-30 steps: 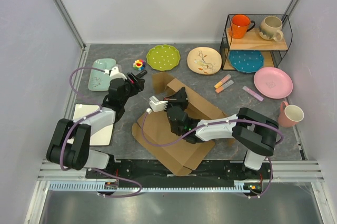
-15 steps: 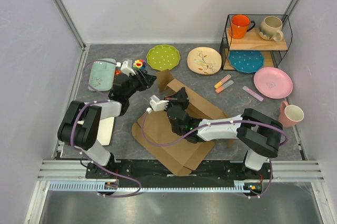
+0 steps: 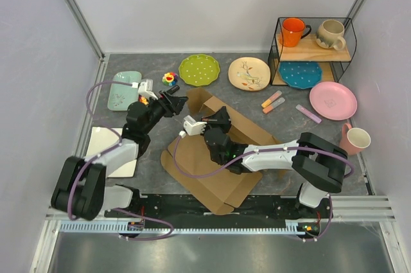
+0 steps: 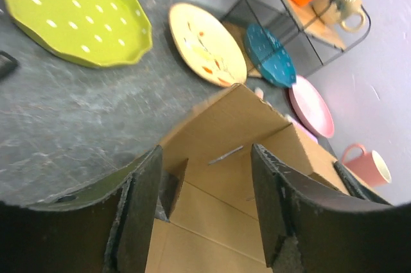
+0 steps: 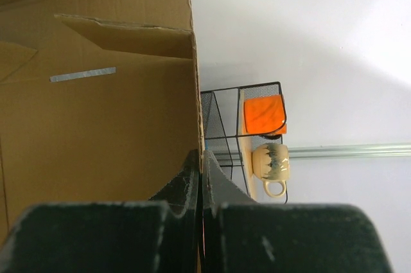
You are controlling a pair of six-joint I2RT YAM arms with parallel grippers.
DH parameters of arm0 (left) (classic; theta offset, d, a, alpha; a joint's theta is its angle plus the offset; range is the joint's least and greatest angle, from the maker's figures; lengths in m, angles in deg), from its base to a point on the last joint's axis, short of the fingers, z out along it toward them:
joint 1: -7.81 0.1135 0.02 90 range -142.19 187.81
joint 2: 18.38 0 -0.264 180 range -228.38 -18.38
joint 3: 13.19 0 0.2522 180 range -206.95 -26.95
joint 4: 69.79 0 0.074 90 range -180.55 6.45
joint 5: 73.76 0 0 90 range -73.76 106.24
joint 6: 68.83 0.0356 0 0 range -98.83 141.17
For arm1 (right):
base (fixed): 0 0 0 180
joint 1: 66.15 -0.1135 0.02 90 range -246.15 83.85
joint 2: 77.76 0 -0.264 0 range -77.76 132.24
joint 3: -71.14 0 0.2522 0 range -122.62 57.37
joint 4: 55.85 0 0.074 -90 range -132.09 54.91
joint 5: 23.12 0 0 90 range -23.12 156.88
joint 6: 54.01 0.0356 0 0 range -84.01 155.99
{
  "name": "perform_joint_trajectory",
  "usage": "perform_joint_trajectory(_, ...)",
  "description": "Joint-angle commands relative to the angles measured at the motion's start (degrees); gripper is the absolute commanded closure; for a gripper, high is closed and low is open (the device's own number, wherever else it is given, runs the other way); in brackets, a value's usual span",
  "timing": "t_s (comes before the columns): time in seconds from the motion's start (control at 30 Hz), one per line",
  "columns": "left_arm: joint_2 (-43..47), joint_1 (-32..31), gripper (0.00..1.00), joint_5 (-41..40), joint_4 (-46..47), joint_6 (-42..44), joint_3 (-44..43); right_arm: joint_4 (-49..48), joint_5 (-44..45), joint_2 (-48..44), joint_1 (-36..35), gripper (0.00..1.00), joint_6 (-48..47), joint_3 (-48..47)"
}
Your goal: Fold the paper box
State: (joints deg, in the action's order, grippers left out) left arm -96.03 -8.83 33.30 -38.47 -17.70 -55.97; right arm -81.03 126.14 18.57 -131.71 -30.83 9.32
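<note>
The paper box (image 3: 196,160) is a brown corrugated cardboard die-cut lying half open at the table's middle, with its far wall and a left flap raised. My right gripper (image 3: 216,121) is shut on the top edge of a raised wall. In the right wrist view that gripper (image 5: 201,157) pinches the thin cardboard edge of the box (image 5: 96,112). My left gripper (image 3: 179,101) stands open just left of the box's raised far-left flap. In the left wrist view the gripper (image 4: 209,186) frames the box (image 4: 221,122) between its fingers (image 4: 142,209), with no contact visible.
Behind the box lie a green plate (image 3: 199,69), a cream plate (image 3: 249,73) and a small colourful toy (image 3: 169,78). A wire rack (image 3: 313,48) holds two mugs and a blue plate. A pink plate (image 3: 332,100), pink mug (image 3: 354,139), mint tray (image 3: 121,90) and white tray (image 3: 97,138) lie around.
My left gripper has moved right, up to the box's far-left flap, and its arm has shifted. The right gripper has kept its grip on the wall without moving.
</note>
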Motion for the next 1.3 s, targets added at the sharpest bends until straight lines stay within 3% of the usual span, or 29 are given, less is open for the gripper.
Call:
perform_joint_trajectory(0.0,8.03,-0.23,0.34,-8.97,-5.17,9.94,3.52,1.32,-0.47,-1.94,0.08,1.0,2.75,-0.55)
perform_joint_trajectory(0.2,9.62,-1.02,0.29,-7.92,-9.13,16.63,3.71,1.85,-0.9,-2.03,0.17,1.0,3.37,-0.99)
perform_joint_trajectory(0.6,-1.18,-1.02,0.3,0.43,-3.07,16.11,-0.95,3.25,-1.43,-2.47,0.17,1.0,4.86,-0.38)
perform_joint_trajectory(1.0,-10.59,-1.64,0.31,0.43,-2.01,19.53,-8.16,3.08,-1.87,-1.76,0.26,1.0,4.78,-1.17)
perform_joint_trajectory(1.1,-14.45,-1.64,0.34,1.39,-1.4,20.5,-9.48,2.99,-1.87,-1.85,0.26,1.0,5.22,-1.17)
perform_joint_trajectory(1.27,-15.87,-1.81,0.48,3.69,-2.01,20.5,-11.24,3.17,-2.22,-2.03,0.52,1.0,5.65,-0.55)
